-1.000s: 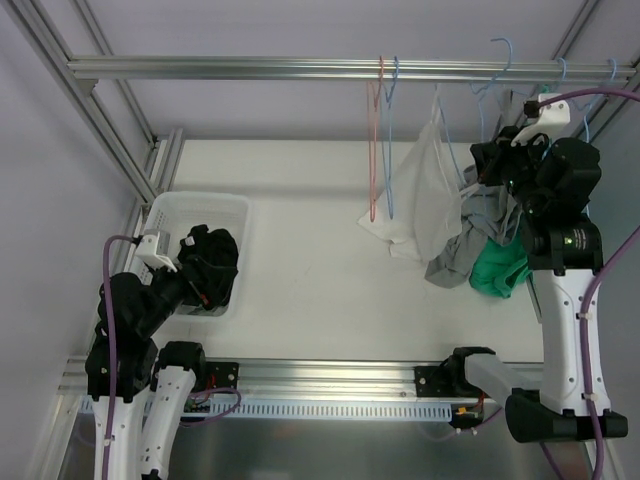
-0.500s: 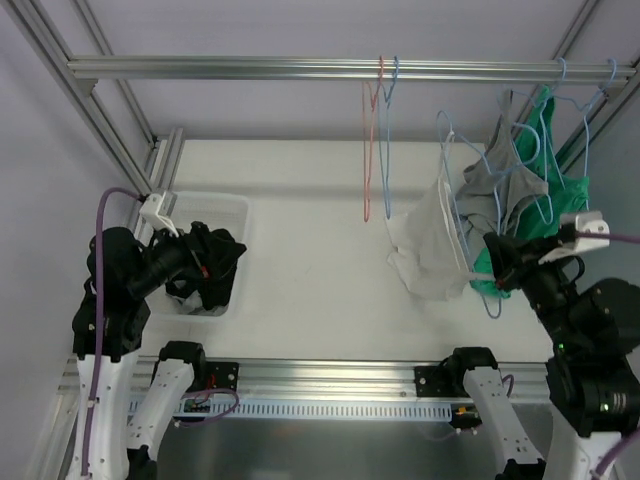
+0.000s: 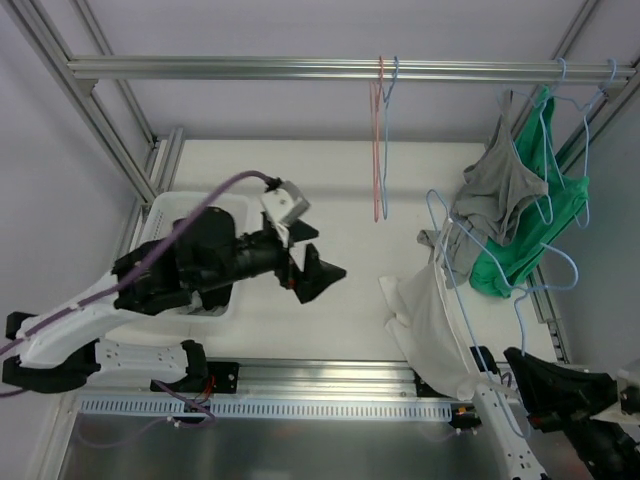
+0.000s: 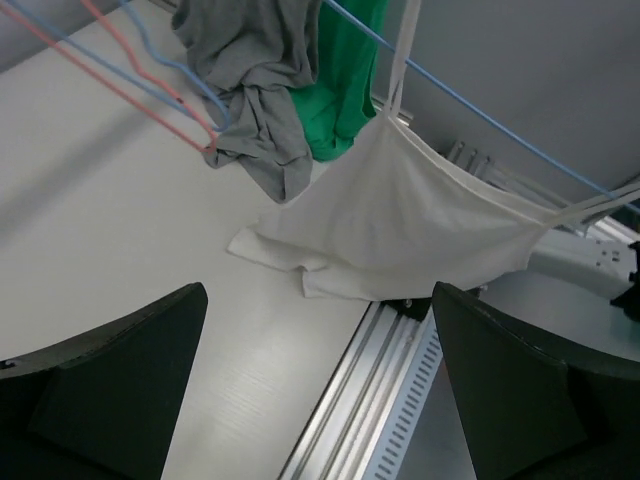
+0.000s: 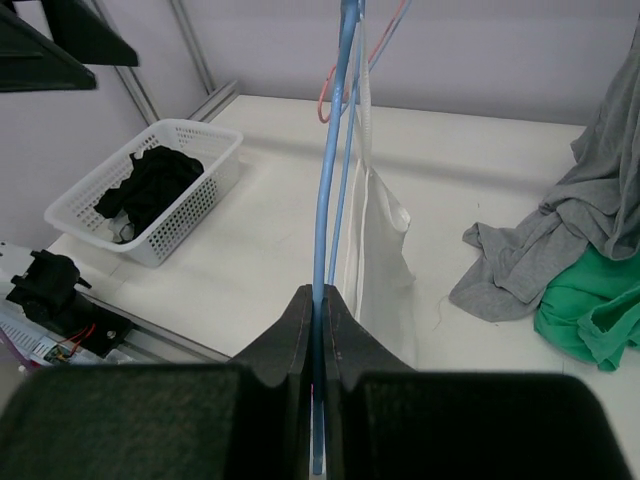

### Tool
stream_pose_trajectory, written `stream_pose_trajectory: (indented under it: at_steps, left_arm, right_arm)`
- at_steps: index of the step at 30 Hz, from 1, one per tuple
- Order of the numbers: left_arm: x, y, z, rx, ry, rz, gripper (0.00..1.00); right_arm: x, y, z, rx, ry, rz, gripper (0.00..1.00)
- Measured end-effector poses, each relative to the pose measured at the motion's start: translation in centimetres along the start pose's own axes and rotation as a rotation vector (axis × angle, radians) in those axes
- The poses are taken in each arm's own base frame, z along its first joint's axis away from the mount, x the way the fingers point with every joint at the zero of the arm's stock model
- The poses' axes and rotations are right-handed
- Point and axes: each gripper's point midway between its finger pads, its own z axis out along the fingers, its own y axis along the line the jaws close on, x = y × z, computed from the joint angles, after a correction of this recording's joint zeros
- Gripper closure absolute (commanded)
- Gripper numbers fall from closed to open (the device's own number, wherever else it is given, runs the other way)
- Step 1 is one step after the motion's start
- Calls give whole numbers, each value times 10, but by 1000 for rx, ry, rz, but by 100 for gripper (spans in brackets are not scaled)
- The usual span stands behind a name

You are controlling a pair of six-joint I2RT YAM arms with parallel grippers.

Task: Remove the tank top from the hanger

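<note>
R gripper pinches hanger (tank top on).

one white tank top, one grey fabric top, one green fabric top, one red wire hanger, four light-blue wire hangers, one white perforated plastic basket, one black clothing heap

White table, aluminium overhead rail, plain pale lilac walls
</note>
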Motion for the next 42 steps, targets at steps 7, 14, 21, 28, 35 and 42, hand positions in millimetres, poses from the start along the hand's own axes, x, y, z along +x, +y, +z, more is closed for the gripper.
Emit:
stream_pose_trajectory:
  at_steps: [7, 14, 21, 28, 35, 42]
  left_arm:
    - [-10, -45, 84, 25, 20, 211, 14]
    - [-35, -63, 136, 44, -35, 281, 46]
    - [-24, -63, 150, 50, -10, 308, 51]
    - [-26, -71, 155, 86, -27, 300, 55]
    - [-6, -69, 170, 80, 13, 294, 59]
    - [17, -58, 179, 36, 47, 286, 76]
  right_arm:
    - [-6, 9, -25, -85, -28, 0, 100]
    - [1, 11, -18, -123, 41, 17, 100]
    - [0, 11, -14, -126, 61, 22, 100]
    - [4, 11, -7, -135, 91, 30, 100]
    - [3, 10, -4, -134, 99, 31, 100]
    - [1, 9, -2, -129, 105, 30, 100]
